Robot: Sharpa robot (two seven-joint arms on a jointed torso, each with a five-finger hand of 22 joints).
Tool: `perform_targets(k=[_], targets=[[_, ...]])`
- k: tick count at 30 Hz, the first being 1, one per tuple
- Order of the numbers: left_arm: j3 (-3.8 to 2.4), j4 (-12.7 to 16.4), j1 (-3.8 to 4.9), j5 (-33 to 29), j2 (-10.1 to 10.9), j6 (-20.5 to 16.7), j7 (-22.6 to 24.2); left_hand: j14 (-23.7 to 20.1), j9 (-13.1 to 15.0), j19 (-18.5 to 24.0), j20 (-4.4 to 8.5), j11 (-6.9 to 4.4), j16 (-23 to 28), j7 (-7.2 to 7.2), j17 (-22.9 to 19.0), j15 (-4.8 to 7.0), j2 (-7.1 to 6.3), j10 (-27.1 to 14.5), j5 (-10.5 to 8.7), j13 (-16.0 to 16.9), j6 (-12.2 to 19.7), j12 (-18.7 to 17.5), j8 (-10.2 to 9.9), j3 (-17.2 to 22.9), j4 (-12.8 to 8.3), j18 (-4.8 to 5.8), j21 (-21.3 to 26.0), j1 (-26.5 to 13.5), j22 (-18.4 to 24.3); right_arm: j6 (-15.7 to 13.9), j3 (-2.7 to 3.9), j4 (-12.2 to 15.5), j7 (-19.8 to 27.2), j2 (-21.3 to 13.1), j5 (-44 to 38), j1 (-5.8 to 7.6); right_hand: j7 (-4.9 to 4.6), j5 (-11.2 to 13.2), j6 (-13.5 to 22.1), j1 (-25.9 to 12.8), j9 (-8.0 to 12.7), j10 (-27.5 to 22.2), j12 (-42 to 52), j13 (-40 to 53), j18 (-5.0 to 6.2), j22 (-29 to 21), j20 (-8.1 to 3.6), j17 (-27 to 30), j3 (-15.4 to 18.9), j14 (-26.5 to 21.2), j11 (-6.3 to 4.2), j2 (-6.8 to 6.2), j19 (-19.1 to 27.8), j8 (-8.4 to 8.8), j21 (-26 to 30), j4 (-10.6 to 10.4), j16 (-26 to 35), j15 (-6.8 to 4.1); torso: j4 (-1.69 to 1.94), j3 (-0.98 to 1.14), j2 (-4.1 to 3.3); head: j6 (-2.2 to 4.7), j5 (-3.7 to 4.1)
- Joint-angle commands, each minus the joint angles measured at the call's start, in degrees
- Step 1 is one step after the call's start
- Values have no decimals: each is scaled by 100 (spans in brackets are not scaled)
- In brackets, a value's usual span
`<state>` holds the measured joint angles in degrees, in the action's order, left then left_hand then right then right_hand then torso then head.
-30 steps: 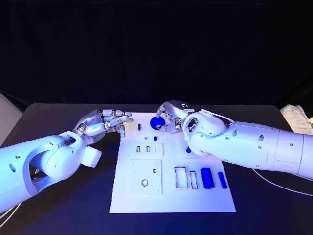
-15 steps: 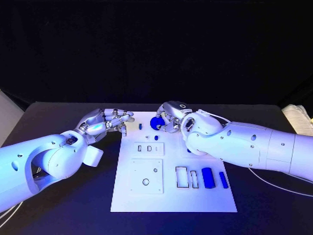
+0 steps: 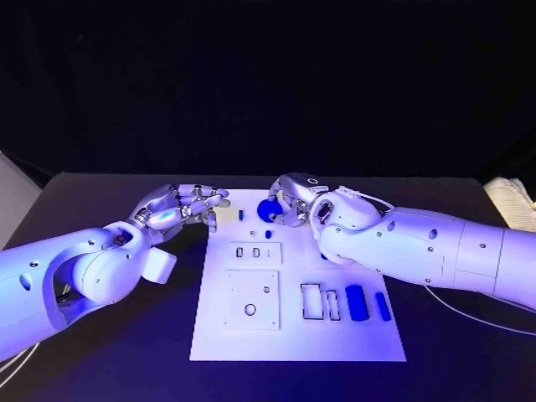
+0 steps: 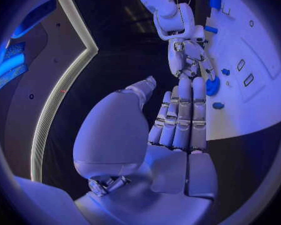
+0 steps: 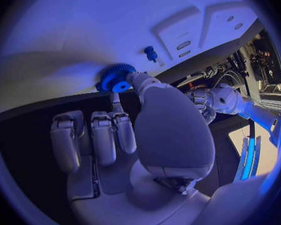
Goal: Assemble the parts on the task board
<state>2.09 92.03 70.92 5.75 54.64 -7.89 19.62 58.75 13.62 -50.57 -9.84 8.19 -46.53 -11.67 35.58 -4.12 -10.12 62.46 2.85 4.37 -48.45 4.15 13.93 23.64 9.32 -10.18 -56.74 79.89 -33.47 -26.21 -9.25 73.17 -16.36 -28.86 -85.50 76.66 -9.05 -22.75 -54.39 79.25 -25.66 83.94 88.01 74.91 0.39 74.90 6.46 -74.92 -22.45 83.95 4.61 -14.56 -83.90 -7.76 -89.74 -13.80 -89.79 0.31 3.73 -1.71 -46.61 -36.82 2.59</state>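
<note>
The white task board [image 3: 298, 335] lies in the middle of the black table. At its far edge my right hand [image 3: 295, 201] pinches a blue gear [image 3: 268, 209] between thumb and a finger; the right wrist view shows the gear [image 5: 115, 78] at the thumb tip, low over the board [image 5: 84, 30]. A small blue peg [image 3: 240, 215] stands beside it, with another small blue piece [image 3: 268, 236] nearby. My left hand [image 3: 183, 205] hovers at the board's far left corner, holding nothing, its fingers [image 4: 181, 115] side by side and the thumb apart.
A blue cylinder [image 3: 356, 303] and a thin blue bar [image 3: 382, 306] lie at the board's near right, next to two empty rectangular slots [image 3: 311, 301]. Raised white plates [image 3: 251, 300] with holes sit on the board's left half. My right forearm [image 3: 437, 251] covers the board's right edge.
The left hand has stayed still near the board's far corner. The right hand stays at the gear, almost unmoved.
</note>
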Motion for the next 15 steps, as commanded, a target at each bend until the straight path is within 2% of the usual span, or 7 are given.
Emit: perform_targets(k=[1,6,8,10,11,15], targets=[[-3,22,7,19,-2,80,17,36,10,27,5,9,37,-16,-7,-12,16,-39,-2,-6,18,-6,-31,1,10,-37,-38,-44,-4,130,-14,-8,30,17,-41,-15,16,17,-32,-55,-9,432,19,1340,-39,1510,-47,-1508,-25,605,-48,1,-610,-20,-26,0,-21,-29,4,-2,2,7,10],[-3,26,7,19,0,76,14,36,10,27,5,9,37,-16,-7,-12,16,-39,-2,-6,18,-6,-31,1,10,-37,-38,-44,-4,87,-17,-69,34,54,-9,-18,-31,117,129,-144,27,405,-9,1315,-39,1510,-33,-1508,-59,605,-10,-14,-610,71,-26,9,-21,-3,11,0,-3,11,7],[-3,27,7,19,1,72,12,36,10,27,5,9,37,-16,-7,-12,16,-39,-2,-6,18,-6,-31,1,10,-37,-38,-44,-4,105,-18,-101,59,69,51,-18,-63,410,237,-272,49,387,-26,1300,-39,1510,-5,-1508,-11,605,24,-12,-610,138,-26,-16,-21,29,10,-2,-1,11,7],[-3,28,7,20,3,69,11,36,10,27,5,9,37,-16,-7,-12,16,-39,-2,-6,18,-6,-31,1,10,-37,-38,-44,-4,146,-18,-120,89,76,120,-18,-99,558,379,-425,78,369,-43,1284,-39,1510,19,-1508,102,605,57,4,-610,229,-26,-89,-21,58,4,-4,2,10,4],[-3,29,7,20,4,68,10,36,10,27,5,9,37,-16,-7,-12,16,-39,-2,-6,18,-6,-31,1,10,-37,-38,-44,-4,182,-18,-129,114,79,164,-18,-137,606,440,-731,90,357,-53,1275,-39,1510,54,-1508,375,605,89,134,-610,296,-26,-245,-21,91,4,-5,1,10,4],[-3,29,7,20,5,64,8,36,10,27,5,9,37,-16,-7,-12,16,-39,-2,-6,18,-6,-31,1,10,-37,-38,-44,-4,296,-18,-123,173,74,253,-18,-132,602,407,-1050,82,353,-55,1274,-39,1510,73,-1508,739,605,99,288,-610,319,-26,-283,-21,102,3,-4,0,1,1]])
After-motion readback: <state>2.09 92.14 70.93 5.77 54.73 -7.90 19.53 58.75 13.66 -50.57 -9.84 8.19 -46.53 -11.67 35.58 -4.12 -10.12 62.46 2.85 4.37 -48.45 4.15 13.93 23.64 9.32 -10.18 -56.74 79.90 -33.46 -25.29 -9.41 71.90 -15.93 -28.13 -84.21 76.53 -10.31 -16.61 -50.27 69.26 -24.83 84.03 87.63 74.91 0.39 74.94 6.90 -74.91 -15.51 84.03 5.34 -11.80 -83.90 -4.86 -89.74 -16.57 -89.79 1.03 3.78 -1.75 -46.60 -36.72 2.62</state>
